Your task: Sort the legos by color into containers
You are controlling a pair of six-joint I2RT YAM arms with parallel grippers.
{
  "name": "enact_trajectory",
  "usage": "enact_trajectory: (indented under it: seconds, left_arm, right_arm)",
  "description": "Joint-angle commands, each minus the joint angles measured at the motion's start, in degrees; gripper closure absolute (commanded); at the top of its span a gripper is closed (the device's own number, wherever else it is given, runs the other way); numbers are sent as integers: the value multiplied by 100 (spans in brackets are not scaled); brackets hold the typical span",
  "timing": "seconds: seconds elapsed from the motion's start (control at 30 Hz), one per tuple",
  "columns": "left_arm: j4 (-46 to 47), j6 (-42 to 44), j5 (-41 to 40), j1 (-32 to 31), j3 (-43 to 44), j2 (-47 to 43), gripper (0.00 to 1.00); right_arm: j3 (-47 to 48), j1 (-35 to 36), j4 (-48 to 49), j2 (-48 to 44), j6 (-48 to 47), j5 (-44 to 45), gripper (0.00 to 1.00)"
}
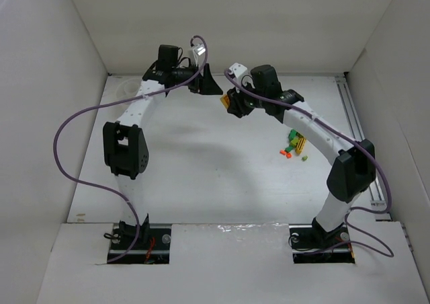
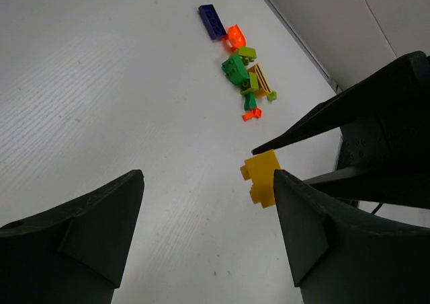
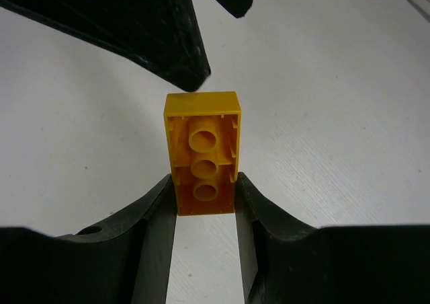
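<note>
My right gripper is shut on a yellow lego and holds it above the table, hollow underside toward the wrist camera. In the top view this gripper is at the table's far middle. My left gripper is open and empty, just left of and beyond it, its fingers close over the brick's far end. In the left wrist view the yellow lego hangs beside my open left gripper. The other legos lie in a small pile on the right, also seen in the left wrist view. The white bowl sits faintly at the far left.
White walls enclose the table on three sides. A metal rail runs along the right edge. Purple cables loop off both arms.
</note>
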Motion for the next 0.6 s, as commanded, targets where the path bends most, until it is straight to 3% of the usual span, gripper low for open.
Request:
enact_trajectory:
  seconds: [0.0,0.37,0.57]
  left_arm:
    - [-58,230,190,-70,420,-46,26]
    - [-252,389,295,-70,692,147,38]
    - [-252,389,296,-122,693,200,39]
  right_arm:
    - [341,131,326,131,-149,376,90]
    - [394,263,572,289,-202,850,90]
    - [508,263,634,341,-202,851,90]
